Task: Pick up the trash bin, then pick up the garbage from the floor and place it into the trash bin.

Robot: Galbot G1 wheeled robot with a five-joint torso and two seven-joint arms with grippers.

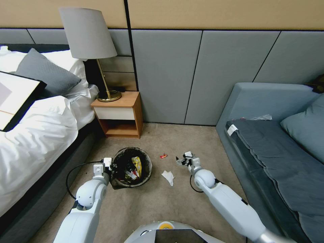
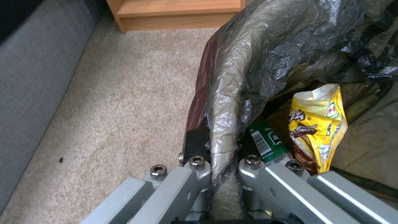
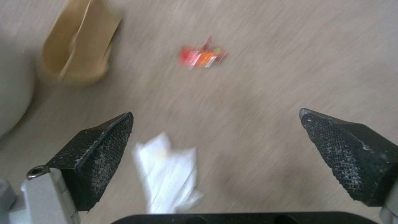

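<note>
- Carpet (image 1: 152, 202) spreads between bed and sofa.
- Trash bin (image 1: 131, 167) sits beside the left tool (image 2: 224, 161), which is clamped on its lined rim.
- White tissue (image 3: 168, 174) lies between the spread fingers of the right tool (image 3: 215, 149); red wrapper (image 3: 203, 56) lies beyond.

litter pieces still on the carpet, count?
2: a tiny red wrapper between the trash bin and the right gripper, and a white tissue nearer the robot. Right gripper is open above them; left gripper clamps the bin rim. Others may be hidden.
</note>
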